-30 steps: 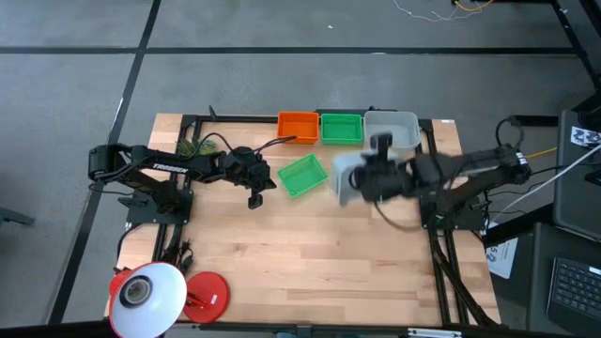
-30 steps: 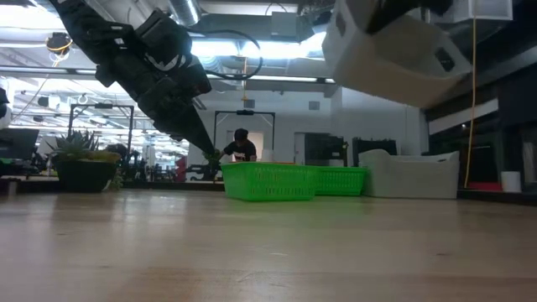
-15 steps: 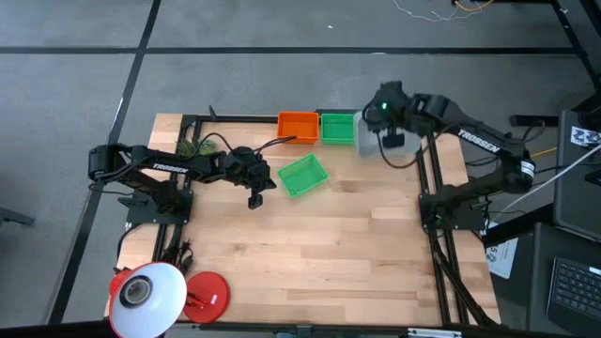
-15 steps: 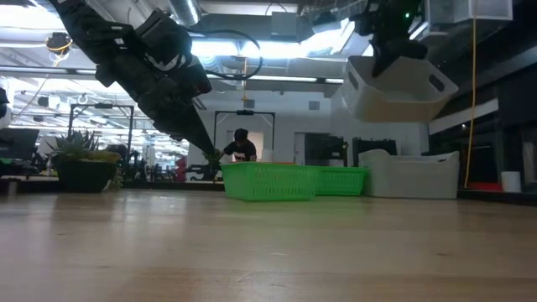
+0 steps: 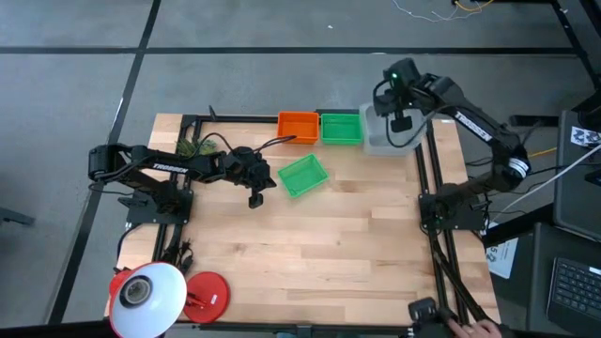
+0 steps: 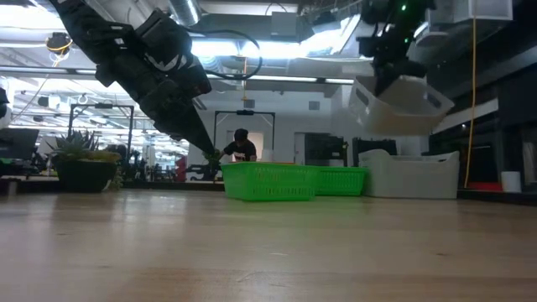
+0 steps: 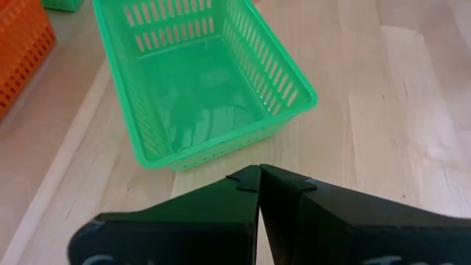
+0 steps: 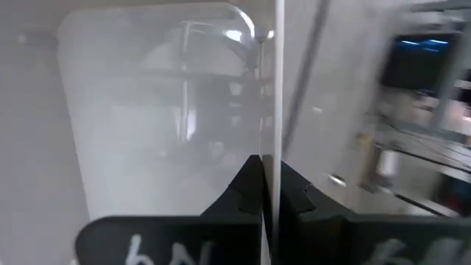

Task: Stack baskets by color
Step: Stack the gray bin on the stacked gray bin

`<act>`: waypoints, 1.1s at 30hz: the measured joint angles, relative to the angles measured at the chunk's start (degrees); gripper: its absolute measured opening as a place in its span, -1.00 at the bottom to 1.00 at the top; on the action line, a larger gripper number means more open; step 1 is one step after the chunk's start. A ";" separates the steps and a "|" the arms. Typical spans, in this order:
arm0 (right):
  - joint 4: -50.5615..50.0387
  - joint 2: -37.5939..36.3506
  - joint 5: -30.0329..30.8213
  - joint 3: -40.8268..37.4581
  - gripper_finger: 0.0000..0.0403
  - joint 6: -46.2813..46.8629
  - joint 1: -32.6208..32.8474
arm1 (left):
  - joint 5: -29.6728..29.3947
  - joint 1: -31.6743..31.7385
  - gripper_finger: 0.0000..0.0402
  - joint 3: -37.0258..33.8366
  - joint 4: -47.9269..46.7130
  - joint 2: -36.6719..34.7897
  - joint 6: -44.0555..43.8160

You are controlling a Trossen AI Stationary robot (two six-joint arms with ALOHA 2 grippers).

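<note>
Above the table's far right corner, the right gripper (image 5: 398,120) pinches the wall of a grey-white basket (image 6: 401,106), hanging tilted directly over the grey-white basket on the table (image 6: 411,174). Left gripper (image 5: 254,197) waits closed beside the loose green basket (image 5: 302,176).

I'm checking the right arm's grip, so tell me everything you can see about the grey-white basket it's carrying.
The held basket is a translucent grey-white plastic tray with a slot handle in its end wall. The right gripper is shut on its rim, holding it tilted in the air. It hangs at the table's far right corner, directly above another grey-white basket resting on the table, not touching it. It looks empty.
</note>
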 joint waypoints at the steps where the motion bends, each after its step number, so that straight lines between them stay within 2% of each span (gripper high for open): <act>1: -0.97 0.91 -1.43 0.00 -1.00 0.04 -0.49 | -0.01 0.00 -1.00 0.00 0.00 0.00 -0.01; 7: -2.58 6.45 -2.04 -0.02 -1.00 2.07 -2.41 | 0.01 0.00 -1.00 0.00 0.00 0.00 -0.02; 12: 0.52 8.43 4.63 -0.02 -1.00 4.55 -2.97 | 0.01 0.00 -1.00 0.00 0.00 0.00 0.00; 17: -0.52 8.41 2.59 1.80 -1.00 6.48 -3.12 | 0.01 0.00 -1.00 0.00 0.00 0.00 0.01; 23: -2.32 8.41 5.62 5.69 -1.00 12.36 -3.23 | 0.01 -0.02 -1.00 0.00 0.00 0.00 0.02; 33: -8.47 12.03 5.05 6.16 -1.00 19.32 -3.87 | 0.03 -0.01 -1.00 0.00 0.00 0.01 0.02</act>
